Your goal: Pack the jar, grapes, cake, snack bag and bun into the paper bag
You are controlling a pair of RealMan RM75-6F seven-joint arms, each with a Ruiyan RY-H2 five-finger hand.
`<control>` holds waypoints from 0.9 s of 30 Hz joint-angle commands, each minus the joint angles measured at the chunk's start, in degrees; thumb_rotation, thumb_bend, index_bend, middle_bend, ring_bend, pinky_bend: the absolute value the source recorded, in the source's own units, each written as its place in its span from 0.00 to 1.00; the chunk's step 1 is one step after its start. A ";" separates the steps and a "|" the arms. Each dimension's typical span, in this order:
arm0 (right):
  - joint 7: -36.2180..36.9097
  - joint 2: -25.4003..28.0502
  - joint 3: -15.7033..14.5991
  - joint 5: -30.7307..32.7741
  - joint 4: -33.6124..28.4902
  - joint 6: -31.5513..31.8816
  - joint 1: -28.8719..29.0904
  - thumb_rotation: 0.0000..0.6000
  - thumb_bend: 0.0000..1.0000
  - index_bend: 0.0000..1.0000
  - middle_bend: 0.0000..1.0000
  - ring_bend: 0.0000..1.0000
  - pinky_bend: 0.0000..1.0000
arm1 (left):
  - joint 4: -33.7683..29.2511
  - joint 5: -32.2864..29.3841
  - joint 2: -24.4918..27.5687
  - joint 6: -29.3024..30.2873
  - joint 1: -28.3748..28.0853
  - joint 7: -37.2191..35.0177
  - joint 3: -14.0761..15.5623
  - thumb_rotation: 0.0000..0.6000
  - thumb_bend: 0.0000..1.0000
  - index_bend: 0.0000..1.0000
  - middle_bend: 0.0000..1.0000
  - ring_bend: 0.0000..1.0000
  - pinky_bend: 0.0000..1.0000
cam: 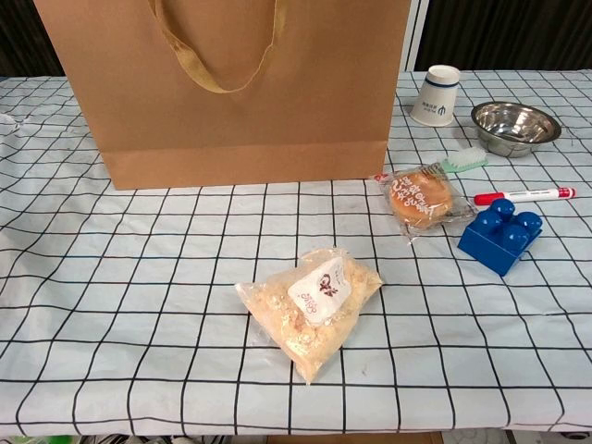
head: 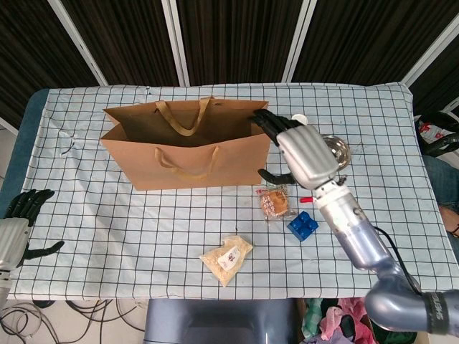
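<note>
The brown paper bag [head: 183, 154] stands open at the back of the table; its inside is dark and nothing in it shows. It fills the top of the chest view as the paper bag [cam: 240, 83]. My right hand [head: 297, 147] hovers just right of the bag, fingers spread, holding nothing. The wrapped bun [head: 276, 203] lies below that hand, also seen as the bun [cam: 421, 196]. The snack bag [head: 226, 259] lies near the front edge, shown as the snack bag [cam: 314, 298]. My left hand [head: 18, 222] rests open off the table's left edge.
A blue block [head: 303, 224] sits right of the bun. Behind my right hand are a steel bowl [cam: 515, 125], a white cup [cam: 437, 94], a red-capped pen [cam: 523, 195] and a small green brush [cam: 462, 162].
</note>
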 commanded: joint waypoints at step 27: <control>-19.27 -31.70 -21.99 -22.88 13.97 -11.79 -8.51 1.00 0.15 0.15 0.06 0.14 0.26 | 0.15 -1.26 -0.96 -0.68 -0.20 1.89 -0.60 1.00 0.12 0.11 0.09 0.00 0.02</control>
